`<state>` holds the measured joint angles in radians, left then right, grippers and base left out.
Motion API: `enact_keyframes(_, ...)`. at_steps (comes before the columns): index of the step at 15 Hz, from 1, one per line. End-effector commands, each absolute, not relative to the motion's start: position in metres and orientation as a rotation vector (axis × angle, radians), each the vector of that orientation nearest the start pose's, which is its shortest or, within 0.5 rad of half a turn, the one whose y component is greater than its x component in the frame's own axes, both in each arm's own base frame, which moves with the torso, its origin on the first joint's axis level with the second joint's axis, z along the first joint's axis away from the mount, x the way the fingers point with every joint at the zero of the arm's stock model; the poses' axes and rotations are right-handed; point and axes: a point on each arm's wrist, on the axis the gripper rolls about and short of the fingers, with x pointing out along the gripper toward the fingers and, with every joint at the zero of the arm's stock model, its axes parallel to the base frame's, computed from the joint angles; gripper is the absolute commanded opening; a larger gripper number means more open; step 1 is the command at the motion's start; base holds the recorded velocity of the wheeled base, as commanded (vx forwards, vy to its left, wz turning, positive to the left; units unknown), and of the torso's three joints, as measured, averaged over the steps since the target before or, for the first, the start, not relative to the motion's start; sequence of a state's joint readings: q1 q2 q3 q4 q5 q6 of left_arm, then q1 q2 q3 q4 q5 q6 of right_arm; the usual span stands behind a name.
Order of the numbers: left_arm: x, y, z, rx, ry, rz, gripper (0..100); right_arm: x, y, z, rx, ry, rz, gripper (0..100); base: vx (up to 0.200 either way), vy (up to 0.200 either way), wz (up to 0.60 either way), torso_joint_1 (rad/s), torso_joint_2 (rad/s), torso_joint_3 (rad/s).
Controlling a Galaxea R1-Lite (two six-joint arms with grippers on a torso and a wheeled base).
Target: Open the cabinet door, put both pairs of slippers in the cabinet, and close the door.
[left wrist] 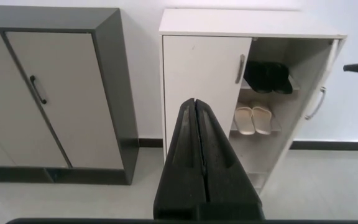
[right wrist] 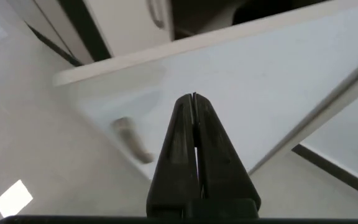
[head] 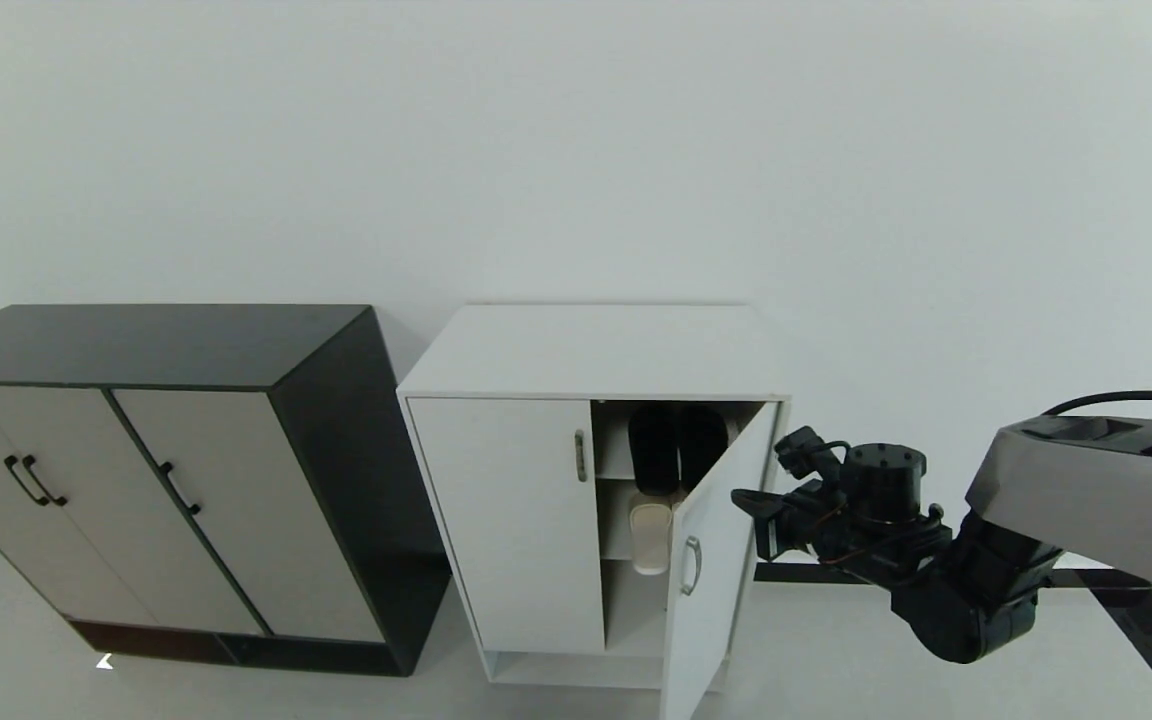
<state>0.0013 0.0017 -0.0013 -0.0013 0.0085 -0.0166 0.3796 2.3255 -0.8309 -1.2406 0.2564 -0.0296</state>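
Both pairs sit shelved in cabinet (head: 586,350): black slippers (head: 676,445) on upper shelf, pale slippers (head: 650,535) on shelf below. Loading looks done; only closing left, I judge. Door (head: 711,520) hangs part open, swung outward. My right fingers (right wrist: 191,109) clenched on nothing, arm stretched low, tips just beside door's outer face near handle (head: 693,565); contact unclear. Blunt shut tip suits pushing. My left fingers (left wrist: 192,112) pressed together, empty, held well back, aimed at cabinet front.

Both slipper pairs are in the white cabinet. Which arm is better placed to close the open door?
Right: the right end effector, shut, is beside the open door, on the side of its handle. The left end effector is farther back.
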Motion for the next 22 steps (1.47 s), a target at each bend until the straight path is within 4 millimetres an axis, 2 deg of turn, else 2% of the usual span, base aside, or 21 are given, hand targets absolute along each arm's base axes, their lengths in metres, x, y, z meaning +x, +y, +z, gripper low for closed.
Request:
enact_keyframes(1,-0.023,0.000,0.076,-0.017,0.000,0.009,0,0.363,0.150,0.018,-0.047,0.264,0.636,0,0.200,0.000,0.00,0.012,0.01,0.002)
enact_keyframes(4,-0.023,0.000,0.076,-0.018,0.000,0.011,0,0.363,0.143,0.014,-0.073,0.280,0.622,0,0.000,0.000,0.00,0.000,0.00,0.000)
enact_keyframes(8,-0.023,0.000,0.076,-0.018,0.000,0.012,0,0.363,0.143,0.011,-0.081,0.291,0.624,0,0.000,0.000,0.00,0.000,0.00,0.000)
enact_keyframes(16,-0.023,0.000,0.076,-0.018,-0.002,0.011,0,0.371,0.152,0.008,-0.083,0.270,0.625,0,0.000,0.000,0.00,0.000,0.00,0.000)
enact_keyframes(18,-0.023,0.000,0.076,-0.018,0.000,0.009,0,0.378,0.160,0.008,-0.098,0.267,0.531,0,0.000,0.000,0.00,0.000,0.00,0.000)
enact_keyframes(19,-0.023,0.000,0.076,-0.018,0.000,0.011,0,0.387,0.166,0.006,-0.110,0.256,0.435,0,0.000,0.000,0.00,0.000,0.00,0.000)
enact_keyframes(22,-0.023,0.000,0.076,-0.018,0.000,0.011,0,0.396,0.171,0.002,-0.118,0.255,0.378,0,0.000,0.000,0.00,0.000,0.00,0.000)
